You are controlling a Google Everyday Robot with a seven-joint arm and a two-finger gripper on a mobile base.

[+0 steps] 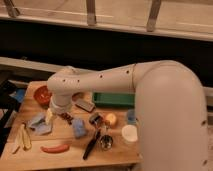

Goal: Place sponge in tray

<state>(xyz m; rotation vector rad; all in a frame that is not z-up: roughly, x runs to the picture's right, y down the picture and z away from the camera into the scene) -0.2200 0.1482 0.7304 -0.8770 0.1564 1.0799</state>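
The sponge [79, 128] is a small blue block lying on the wooden table [65, 159], left of centre. The tray [113, 99] is green and rectangular, at the back of the table to the right of the sponge. My gripper [56, 116] hangs from the white arm's wrist over the left part of the table. It is just left of and slightly behind the sponge, well above the table, beside a crumpled blue cloth [39, 123]. The arm hides part of the tray's right end.
A red bowl [42, 93] stands back left. A banana [23, 138] and a red chili [55, 148] lie front left. A black-handled utensil [92, 144], a metal can [95, 119], an orange fruit [110, 119], a white cup [129, 134], a blue cup [131, 116] and a grey object [84, 105] surround the sponge.
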